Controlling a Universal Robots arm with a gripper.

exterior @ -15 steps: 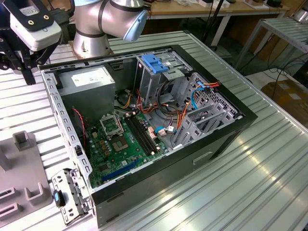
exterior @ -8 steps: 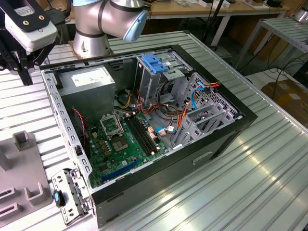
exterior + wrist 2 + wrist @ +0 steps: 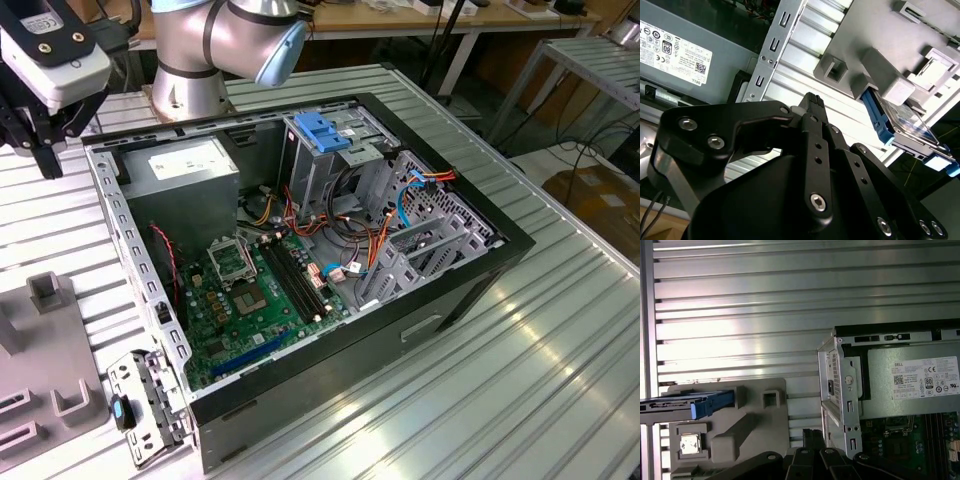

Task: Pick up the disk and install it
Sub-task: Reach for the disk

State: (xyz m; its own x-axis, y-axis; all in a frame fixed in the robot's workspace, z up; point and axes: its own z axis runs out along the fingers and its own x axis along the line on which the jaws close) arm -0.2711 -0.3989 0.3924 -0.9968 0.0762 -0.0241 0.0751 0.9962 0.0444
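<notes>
Near the white-labelled power supply, the gripper hangs clenched, empty; the disk sits in a holder.

Three views of an open computer case: one set off the arm, two at the wrist.
In the exterior view the whole case on the ribbed table is looked down on at a slant from a moderate distance. In the first wrist view the table is faced almost squarely from above, past the gripper. In the second wrist view the scene is viewed at a tilt, from very close along the gripper. The power supply and grey holder are shared by all three views, and the disk by both wrist views.
</notes>
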